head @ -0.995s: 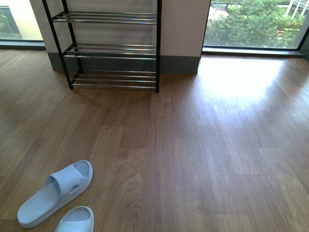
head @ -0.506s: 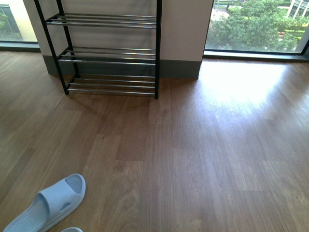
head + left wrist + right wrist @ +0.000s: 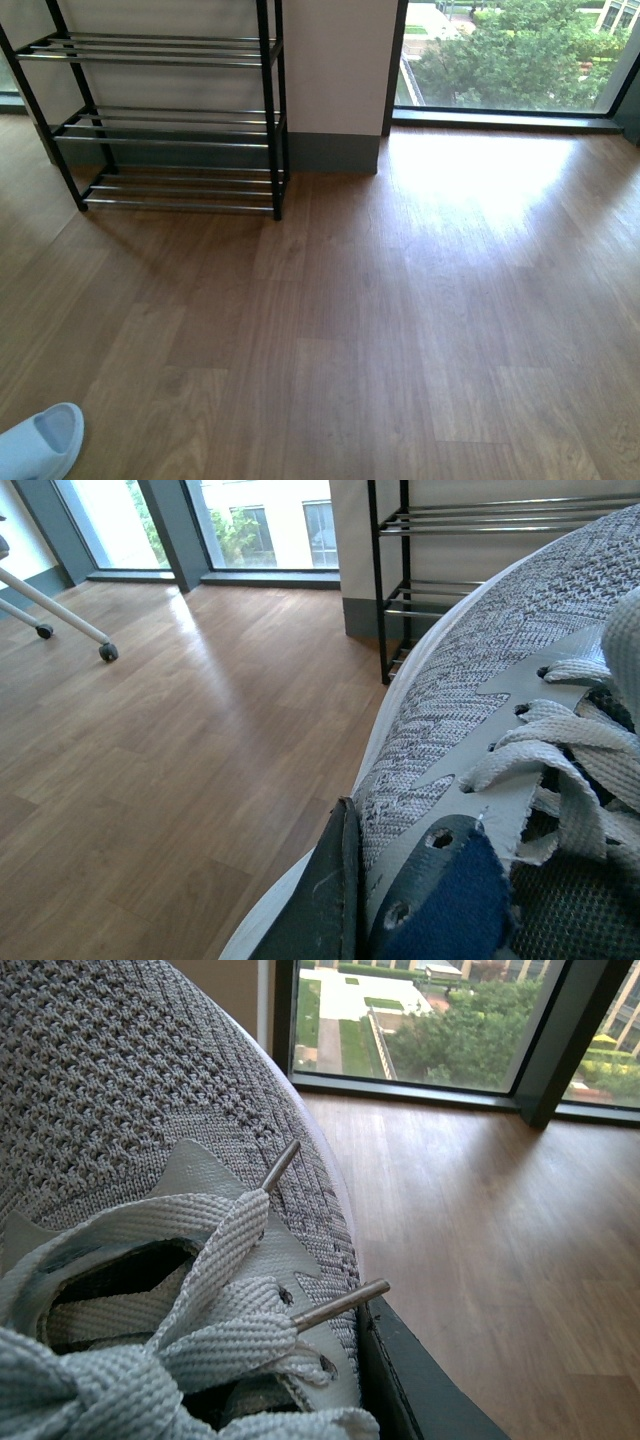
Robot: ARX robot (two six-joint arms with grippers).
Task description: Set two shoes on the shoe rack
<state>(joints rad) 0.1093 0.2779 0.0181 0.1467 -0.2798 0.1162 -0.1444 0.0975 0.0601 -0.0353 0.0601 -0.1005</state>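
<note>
Shoe rack (image 3: 270, 120) now sits further left in the front view, and the blue slipper (image 3: 40, 445) has nearly left it; both sneakers are carried, none racked.
Left gripper (image 3: 385, 910) is clamped on the first sneaker (image 3: 480, 650) at its eyelet edge, right gripper (image 3: 405, 1400) likewise on the second sneaker (image 3: 120, 1070), both short of the rack. Judged light: knit upper soft, sole stiffer. Loose laces may snag. Rack's chrome bars look slick and gapped. Floor (image 3: 400, 330) before the rack is smooth plank.
</note>
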